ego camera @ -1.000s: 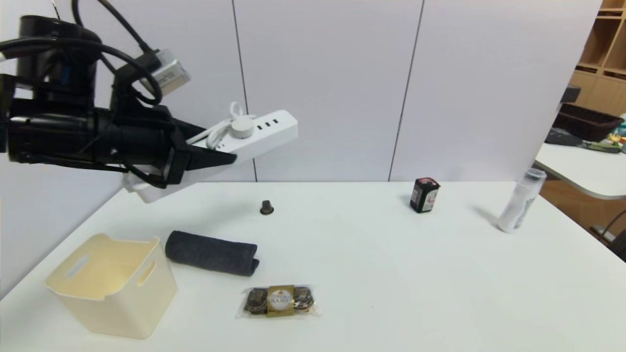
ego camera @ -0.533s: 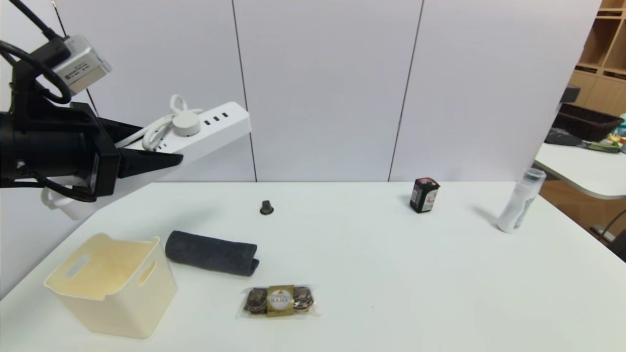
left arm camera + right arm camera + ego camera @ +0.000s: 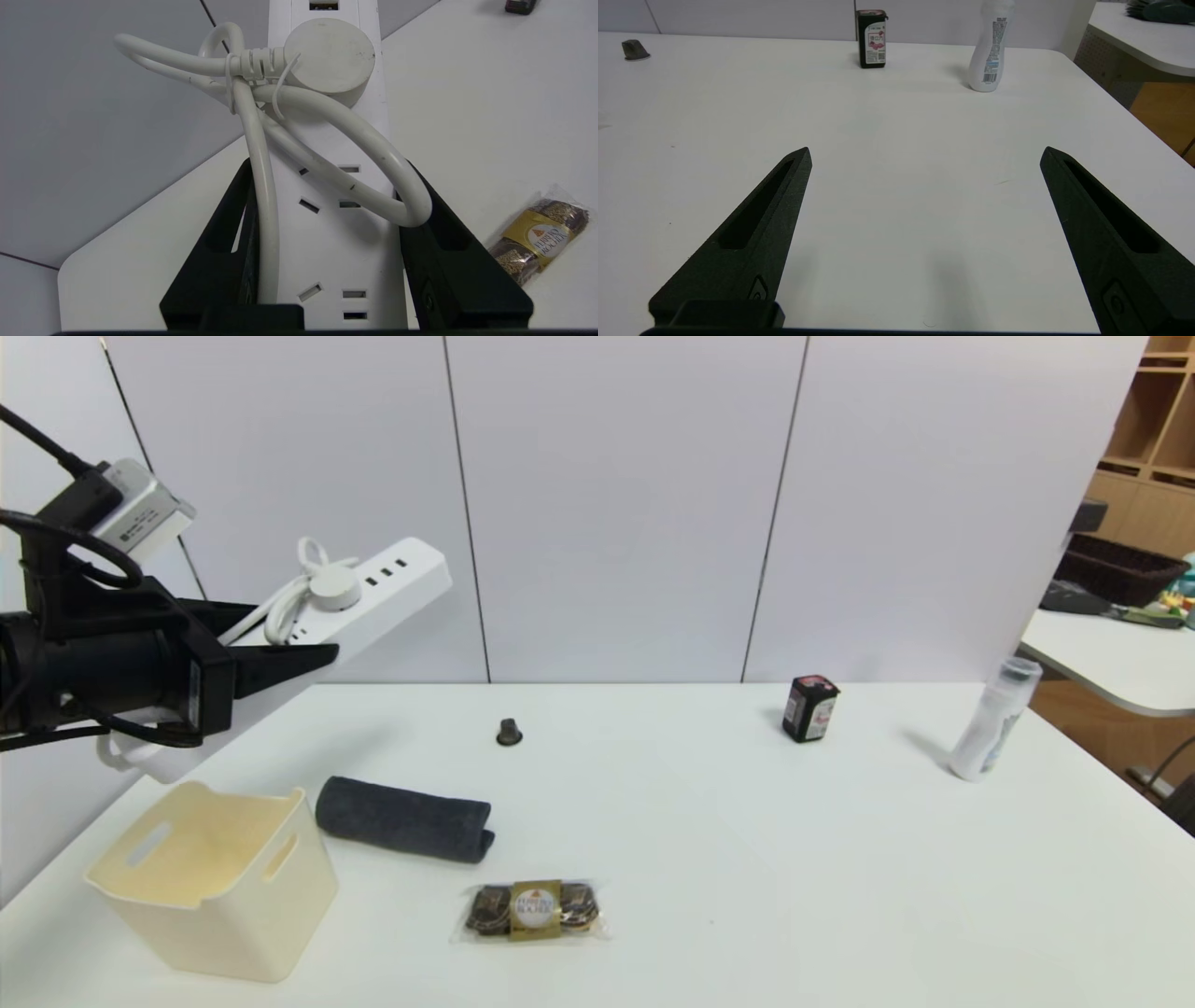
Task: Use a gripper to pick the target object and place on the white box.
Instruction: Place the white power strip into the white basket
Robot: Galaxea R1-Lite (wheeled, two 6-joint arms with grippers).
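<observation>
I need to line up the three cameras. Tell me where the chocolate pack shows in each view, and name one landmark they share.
Head view: the chocolate pack lies on the table's near part, in front of the rolled grey towel.
Left wrist view: it lies at the picture's edge, beside the left gripper clamping the power strip.
Right wrist view: not in it.
Shared landmark: the small black carton.

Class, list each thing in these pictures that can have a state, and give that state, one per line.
Left gripper: shut on the long white power strip, in the air.
Long white power strip: lifted, tilted, cord bundled.
Cream-white open-top plastic bin: upright, empty.
Dark grey towel: rolled, lying.
White bottle: standing.
Right gripper: open, holding nothing.
</observation>
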